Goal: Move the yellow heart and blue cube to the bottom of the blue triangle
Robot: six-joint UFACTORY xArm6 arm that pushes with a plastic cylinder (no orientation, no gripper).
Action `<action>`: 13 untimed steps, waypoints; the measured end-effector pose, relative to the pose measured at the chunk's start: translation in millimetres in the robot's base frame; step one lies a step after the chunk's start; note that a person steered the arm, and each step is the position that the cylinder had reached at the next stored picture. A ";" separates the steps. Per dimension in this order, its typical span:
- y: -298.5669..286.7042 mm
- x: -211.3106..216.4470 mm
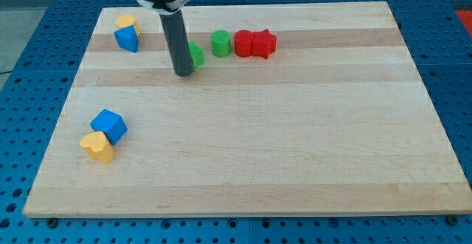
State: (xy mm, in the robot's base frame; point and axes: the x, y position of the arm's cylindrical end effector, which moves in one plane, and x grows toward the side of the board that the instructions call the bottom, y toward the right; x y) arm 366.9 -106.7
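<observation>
The yellow heart (pixel 98 146) lies near the view's lower left, touching the blue cube (pixel 109 125) just above and to its right. The blue triangle (pixel 127 38) sits at the view's upper left, with a yellow block (pixel 126 22) touching its top side. My tip (pixel 183 73) stands in the upper middle of the board, right beside a green block (pixel 195 54) that the rod partly hides. The tip is far from the heart and cube, to their upper right.
A green cylinder (pixel 220 43), a red block (pixel 243 43) and a red star (pixel 264 43) stand in a row at the view's top, right of my tip. The wooden board (pixel 295 148) lies on a blue perforated table.
</observation>
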 end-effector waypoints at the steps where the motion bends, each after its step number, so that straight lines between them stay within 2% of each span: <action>1: 0.0 -18.7; 2: -0.1 -25.3; 3: -2.6 10.2; 5: 41.7 163.6; 6: -8.6 228.4; 7: -68.7 233.9; 8: -109.0 217.4; 9: -118.2 188.3; 11: -94.2 160.8; 13: -95.3 96.4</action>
State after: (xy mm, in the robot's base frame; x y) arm 463.3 -202.0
